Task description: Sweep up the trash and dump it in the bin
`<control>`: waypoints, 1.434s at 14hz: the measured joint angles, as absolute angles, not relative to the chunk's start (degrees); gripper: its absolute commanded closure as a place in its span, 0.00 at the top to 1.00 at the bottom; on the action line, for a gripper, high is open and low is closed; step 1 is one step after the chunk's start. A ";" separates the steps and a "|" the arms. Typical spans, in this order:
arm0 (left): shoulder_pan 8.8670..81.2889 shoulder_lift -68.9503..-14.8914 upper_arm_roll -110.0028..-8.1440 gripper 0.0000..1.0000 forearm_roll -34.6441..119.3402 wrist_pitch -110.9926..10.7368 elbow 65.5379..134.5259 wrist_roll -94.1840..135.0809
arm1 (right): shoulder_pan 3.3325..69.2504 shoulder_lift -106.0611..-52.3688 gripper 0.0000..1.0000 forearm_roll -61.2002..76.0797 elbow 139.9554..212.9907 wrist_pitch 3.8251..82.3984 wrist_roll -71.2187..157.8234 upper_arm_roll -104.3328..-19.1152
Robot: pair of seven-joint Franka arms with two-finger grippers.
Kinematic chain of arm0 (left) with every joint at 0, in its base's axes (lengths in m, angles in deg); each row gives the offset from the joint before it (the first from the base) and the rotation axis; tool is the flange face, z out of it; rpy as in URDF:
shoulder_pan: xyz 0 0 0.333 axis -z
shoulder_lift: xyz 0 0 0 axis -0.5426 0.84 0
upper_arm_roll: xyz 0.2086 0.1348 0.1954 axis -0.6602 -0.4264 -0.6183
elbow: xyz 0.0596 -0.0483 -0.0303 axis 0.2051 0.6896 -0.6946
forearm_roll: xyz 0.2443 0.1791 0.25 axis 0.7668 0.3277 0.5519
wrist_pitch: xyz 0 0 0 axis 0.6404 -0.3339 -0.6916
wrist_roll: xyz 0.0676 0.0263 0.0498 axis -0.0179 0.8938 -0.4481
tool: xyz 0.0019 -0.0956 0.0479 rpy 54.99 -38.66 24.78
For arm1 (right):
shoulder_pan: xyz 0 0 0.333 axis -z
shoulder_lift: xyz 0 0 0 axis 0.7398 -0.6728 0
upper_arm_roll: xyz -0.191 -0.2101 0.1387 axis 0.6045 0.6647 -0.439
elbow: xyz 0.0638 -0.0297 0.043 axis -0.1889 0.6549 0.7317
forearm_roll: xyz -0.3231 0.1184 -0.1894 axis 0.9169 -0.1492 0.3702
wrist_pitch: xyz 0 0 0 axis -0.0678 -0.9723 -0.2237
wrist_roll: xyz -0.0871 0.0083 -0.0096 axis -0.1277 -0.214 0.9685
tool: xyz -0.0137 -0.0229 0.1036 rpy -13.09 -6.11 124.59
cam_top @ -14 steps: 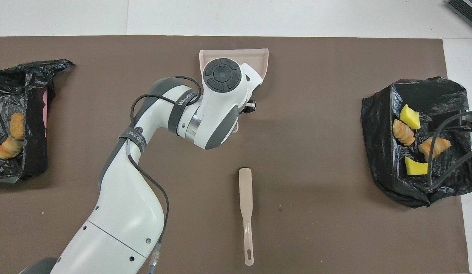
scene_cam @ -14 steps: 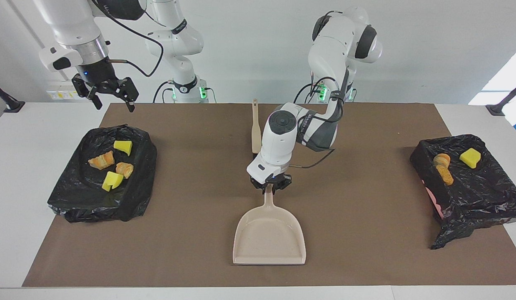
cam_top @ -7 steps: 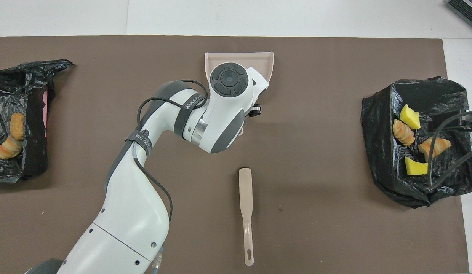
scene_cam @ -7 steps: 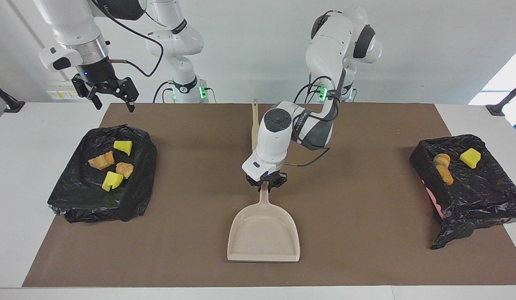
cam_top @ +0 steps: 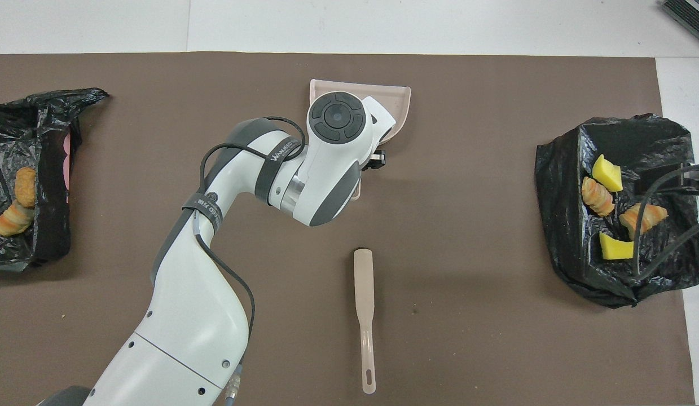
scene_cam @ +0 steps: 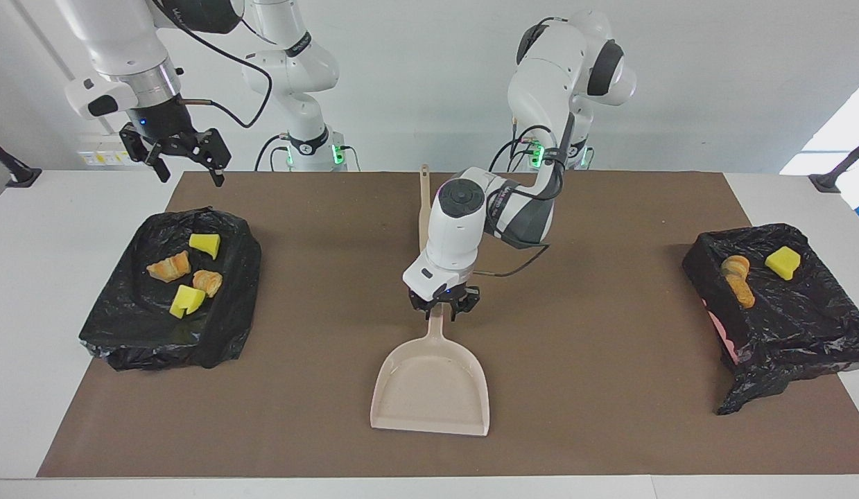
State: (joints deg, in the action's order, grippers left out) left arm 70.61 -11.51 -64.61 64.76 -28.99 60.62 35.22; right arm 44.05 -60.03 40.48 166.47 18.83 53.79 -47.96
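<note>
The left pincer (scene_cam: 444, 309) sits low over the top of the dustpan (scene_cam: 431, 385) handle, mid-bench on the brown mat (scene_cam: 595, 333). Its fingers straddle the handle tip, but they are opening and have let go of it. The pan lies flat on the mat with nothing in it.

The right pincer (scene_cam: 188, 158) waits up in the air, fingers spread wide, holding nothing, over the edge of the black-lined bin (scene_cam: 214, 333) at the right arm's end. Four pieces of trash (scene_cam: 170, 266) lie in that bin; three more (scene_cam: 783, 263) lie in the other bin (scene_cam: 796, 326) at the left arm's end. The brush (cam_top: 364, 304) lies on the mat, nearer the robots than the dustpan.
</note>
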 measured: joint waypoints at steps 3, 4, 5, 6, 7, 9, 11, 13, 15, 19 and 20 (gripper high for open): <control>69.91 -18.03 -66.42 1.00 64.82 -28.34 65.83 35.00 | 44.05 -60.03 1.00 40.48 166.47 18.83 53.79 -47.96; 69.76 -21.32 -67.50 1.00 64.83 -27.97 69.10 34.34 | 44.05 -60.03 1.00 40.48 166.47 18.83 53.79 -47.96; 69.57 -24.72 -68.73 1.00 64.85 -27.77 72.68 33.26 | 44.05 -60.03 1.00 40.48 166.47 18.83 53.79 -47.96; 69.13 -28.10 -69.91 1.00 64.86 -27.65 76.19 31.61 | 44.05 -60.03 1.00 40.48 166.47 18.83 53.79 -47.96; 68.26 -31.36 -70.73 1.00 64.86 -27.19 79.22 29.22 | 44.05 -60.03 1.00 40.48 166.47 18.83 53.79 -47.96; 65.03 -38.01 -71.19 1.00 64.86 -23.43 83.43 23.31 | 44.05 -60.03 1.00 40.48 166.47 18.83 53.79 -47.96; 61.11 -44.60 -71.35 1.00 64.86 -16.96 85.00 16.84 | 44.05 -60.03 1.00 40.48 166.47 18.83 53.79 -47.96; 57.56 -49.43 -71.46 1.00 64.90 -12.74 85.70 13.16 | 44.05 -60.03 1.00 40.48 166.47 18.83 53.79 -47.96; 54.98 -52.00 -71.54 1.00 66.10 -10.28 85.67 10.58 | 44.05 -60.03 1.00 40.48 166.47 18.83 53.79 -47.96; 50.05 -53.41 -71.74 1.00 66.58 -3.12 81.05 2.79 | 44.05 -60.03 1.00 40.48 166.47 18.83 53.79 -47.96; 48.91 -53.41 -71.81 1.00 66.58 -1.07 79.51 1.04 | 44.05 -60.03 1.00 40.48 166.47 18.83 53.79 -47.96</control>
State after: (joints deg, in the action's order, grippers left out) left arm 48.91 -53.41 -71.81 66.58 -1.07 79.51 1.04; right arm 44.05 -60.03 40.48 166.47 18.83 53.79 -47.96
